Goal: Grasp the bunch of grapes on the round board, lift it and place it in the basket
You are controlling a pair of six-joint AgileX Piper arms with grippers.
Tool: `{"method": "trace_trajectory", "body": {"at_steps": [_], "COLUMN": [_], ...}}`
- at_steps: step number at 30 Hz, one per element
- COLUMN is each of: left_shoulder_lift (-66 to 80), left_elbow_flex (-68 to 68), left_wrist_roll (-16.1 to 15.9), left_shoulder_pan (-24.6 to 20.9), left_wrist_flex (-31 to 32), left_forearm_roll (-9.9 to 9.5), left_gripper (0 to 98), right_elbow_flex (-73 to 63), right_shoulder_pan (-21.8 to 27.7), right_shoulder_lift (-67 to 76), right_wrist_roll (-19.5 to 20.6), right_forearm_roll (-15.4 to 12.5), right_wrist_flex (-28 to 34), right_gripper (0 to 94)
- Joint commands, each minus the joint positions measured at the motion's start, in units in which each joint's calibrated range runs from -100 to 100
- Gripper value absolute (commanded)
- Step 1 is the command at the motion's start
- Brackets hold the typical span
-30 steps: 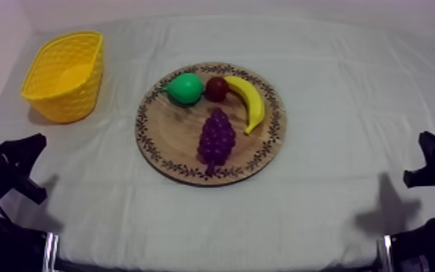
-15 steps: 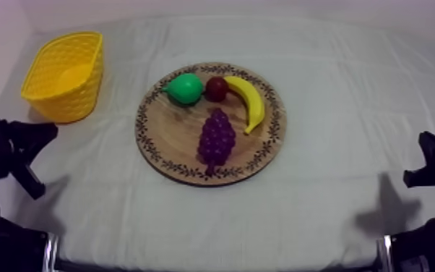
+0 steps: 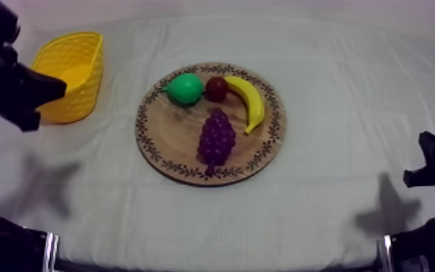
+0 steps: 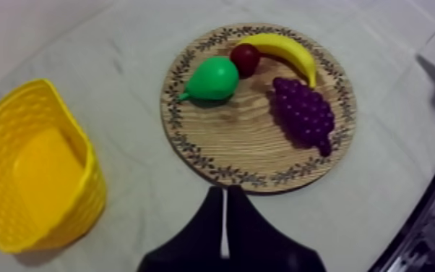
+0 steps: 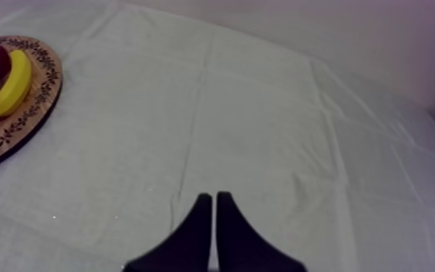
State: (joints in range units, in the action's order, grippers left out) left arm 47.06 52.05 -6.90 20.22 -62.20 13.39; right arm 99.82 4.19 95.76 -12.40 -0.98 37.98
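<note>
On the round wooden board (image 3: 166, 134) at the middle of the surface, the bunch of grapes (image 3: 216, 139) lies apart from a green pear (image 3: 186, 88), a small red fruit (image 3: 216, 88) and a banana (image 3: 249, 101) on its far side. The left jaws, pressed together on nothing, hover beside the yellow basket (image 3: 72, 72), perhaps over its near rim. The right jaws rest low at the right edge, likewise closed and empty.

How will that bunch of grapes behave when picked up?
The grapes look like one moulded toy lump, so probably stiff and light. Their bumpy, rounded beads may slip when pinched. Lying flat on the board, they seem unlikely to roll.
</note>
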Motion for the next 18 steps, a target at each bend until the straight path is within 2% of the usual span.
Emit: {"method": "trace_trajectory", "body": {"at_steps": [1,5,9,18], "left_shoulder_lift": [-5.8,-12.2,-17.8,-28.6], "left_elbow_flex": [-7.5,-12.9,-17.5,-26.4], "left_wrist_roll": [0.8,2.6,6.2,15.3], "left_shoulder_pan": [0.1,0.8,1.7,5.7], "left_wrist_flex": [-3.9,-7.0,-9.3,-14.9], "left_forearm_roll": [1.45,3.31,3.61,-0.48], "left_gripper": [0.0,0.0,0.0,0.0], "right_elbow_flex": [0.0,0.0,0.0,0.0], "right_shoulder_pan": [0.0,0.0,0.0,0.0], "right_shoulder_lift": [0.0,0.0,0.0,0.0], "right_wrist_roll": [0.0,0.0,0.0,0.0], "right_forearm_roll": [0.0,0.0,0.0,0.0], "right_wrist_flex": [0.0,0.0,0.0,0.0], "right_gripper": [0.3,0.3,0.3,0.3]}}
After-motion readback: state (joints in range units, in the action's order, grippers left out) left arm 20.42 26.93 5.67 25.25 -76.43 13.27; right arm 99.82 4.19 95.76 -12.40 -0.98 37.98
